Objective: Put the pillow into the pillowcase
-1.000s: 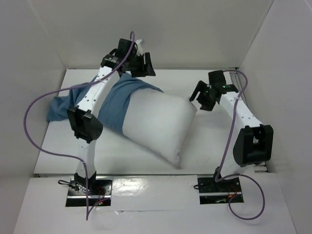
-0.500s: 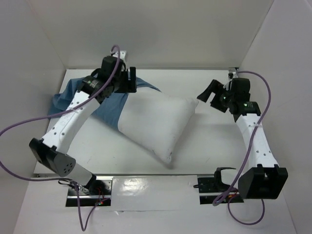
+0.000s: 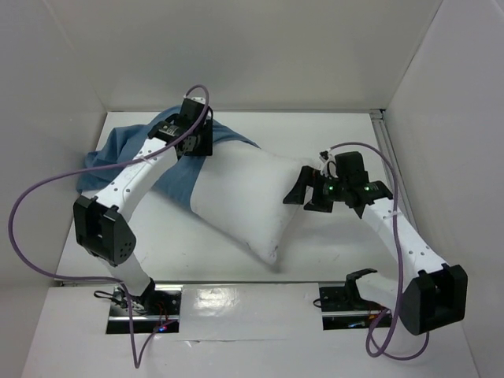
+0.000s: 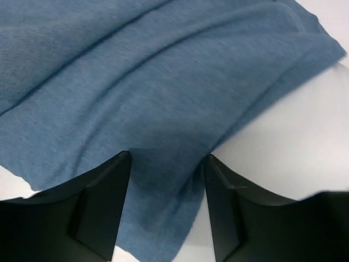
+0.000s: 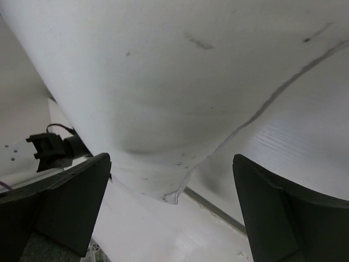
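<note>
At the table's far left, barely begun: just one end of the pillow [image 3: 252, 197] seemingly tucked into the pillowcase [image 3: 118, 153] (most lying bare mid-table). Left gripper [image 4: 166, 158] spread astride the blue hem, right gripper [image 5: 170, 158] gaping beside the pillow's corner. Remains to draw the case over.

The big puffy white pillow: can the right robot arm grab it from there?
Probably yes. The right gripper stands open at the right edge of the plump white fabric pillow, and nothing sits between them.
</note>
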`<state>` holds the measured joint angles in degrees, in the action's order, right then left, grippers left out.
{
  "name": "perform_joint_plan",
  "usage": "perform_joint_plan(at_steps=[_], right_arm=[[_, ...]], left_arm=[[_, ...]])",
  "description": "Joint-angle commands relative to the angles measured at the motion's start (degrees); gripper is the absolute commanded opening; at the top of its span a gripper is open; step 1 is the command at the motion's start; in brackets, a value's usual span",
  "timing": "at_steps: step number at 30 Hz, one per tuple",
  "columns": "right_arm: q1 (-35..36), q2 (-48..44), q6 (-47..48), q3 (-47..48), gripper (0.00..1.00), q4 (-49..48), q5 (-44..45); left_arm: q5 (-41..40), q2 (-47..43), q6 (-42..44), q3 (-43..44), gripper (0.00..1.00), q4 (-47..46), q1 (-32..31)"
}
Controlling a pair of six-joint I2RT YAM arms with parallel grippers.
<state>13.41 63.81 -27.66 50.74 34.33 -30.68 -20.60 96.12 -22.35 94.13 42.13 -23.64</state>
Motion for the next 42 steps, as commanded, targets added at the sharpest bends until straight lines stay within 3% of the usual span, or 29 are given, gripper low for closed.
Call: perform_joint_plan(at_steps=[1,2,6,7,8,11,12,14,16,17,20,21,23,27,33,39,42], right_arm=[[2.49,0.43,-1.7,-0.2,1.0,-3.3,-0.88],[3.2,1.39,-1.7,-0.2,1.0,-4.08,-0.88],[4.51,2.8,-3.01,-0.2,1.0,-6.98,-2.72],[4.52,2.81,-3.54,-0.73,1.0,-7.6,-2.72],[5.39,4.03,-3.54,-1.34,1.0,-8.39,-2.72],[7.59,6.84,-5.73,-2.84,1.0,-16.0,-3.33],[8.73,7.81,-6.61,-3.62,0.97,-18.92,-3.34],[9.35,10.27,-10.12,-3.63,0.63,-25.77,-4.12],[10.23,14.66,-11.45,0.65,0.16,-32.01,-3.35],[10.23,16.07,-11.45,3.2,0.0,-32.74,-3.34],[8.66,18.01,-11.97,13.66,0.0,-35.2,-2.81],[8.65,18.01,-11.98,15.77,0.0,-35.81,-2.81],[7.86,16.0,-10.93,21.49,0.0,-34.6,-0.18],[7.86,9.86,-9.08,21.79,0.0,-30.81,6.66],[7.86,4.94,-9.08,5.98,0.0,-26.7,10.27],[7.86,-6.83,-6.88,2.43,0.0,-14.84,17.57],[7.25,-8.88,-4.6,2.43,0.0,-7.89,20.47]], left_arm=[[-1.55,1.88,1.17,1.32,0.62,-0.91,1.57],[-0.85,2.4,1.78,1.32,0.57,-0.91,1.58],[-1.37,1.8,1.78,1.84,0.23,0.59,1.58],[-0.76,1.79,1.78,1.85,0.04,1.19,1.58],[0.2,1.19,1.78,3.24,0.0,1.2,1.58],[10.27,-0.04,3.53,6.75,0.0,2.52,-0.16],[10.32,-0.05,3.54,7.82,0.0,3.13,-1.4],[19.77,-0.05,4.24,10.54,0.0,3.13,-4.12],[30.55,2.48,3.63,17.03,0.0,3.66,-9.39],[33.23,3.98,2.24,20.19,0.0,3.66,-11.32],[43.34,13.28,0.91,38.27,0.0,6.38,-17.48],[46.15,16.01,0.9,49.72,0.0,7.08,-18.63],[53.8,21.47,-2.07,57.37,0.0,5.88,-19.43],[60.33,14.64,-6.83,42.6,0.0,-7.49,-16.72],[56.92,15.68,-6.83,39.48,0.0,-1.71,-15.39],[48.21,3.05,-7.44,22.8,0.0,-1.17,-16.62],[46.54,1.53,-8.67,18.82,0.0,-0.64,-18.46]])
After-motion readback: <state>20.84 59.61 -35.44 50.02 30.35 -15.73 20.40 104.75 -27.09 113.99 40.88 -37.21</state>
